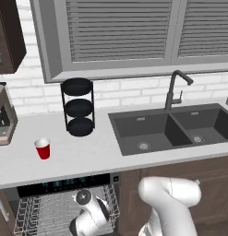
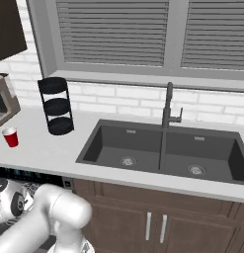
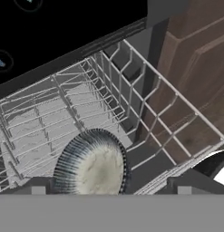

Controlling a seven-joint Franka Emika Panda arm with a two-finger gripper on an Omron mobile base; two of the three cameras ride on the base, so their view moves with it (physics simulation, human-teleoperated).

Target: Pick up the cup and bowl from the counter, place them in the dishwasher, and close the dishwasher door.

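Note:
The red cup (image 1: 43, 148) (image 2: 11, 137) stands upright on the light counter (image 1: 87, 159) (image 2: 54, 153), left of the sink. Below the counter the dishwasher (image 1: 64, 184) (image 2: 24, 175) is open, its black control strip lit teal and its wire rack (image 1: 37, 214) (image 3: 54, 118) pulled out. My arm reaches down into that rack. In the hand view the cream, dark-streaked bowl (image 3: 91, 167) lies in the rack between my fingers. My gripper (image 3: 111, 189) is open, its right finger well clear of the bowl. The dishwasher door is out of view.
A black tiered rack (image 1: 78, 107) (image 2: 58, 105) stands on the counter behind the cup. The dark double sink (image 1: 171, 129) (image 2: 163, 150) with its faucet (image 1: 173, 90) (image 2: 168, 106) lies to the right. A coffee machine (image 1: 2, 117) (image 2: 2, 106) sits far left. Brown cabinet fronts (image 2: 153, 222) (image 3: 195, 77) flank the dishwasher.

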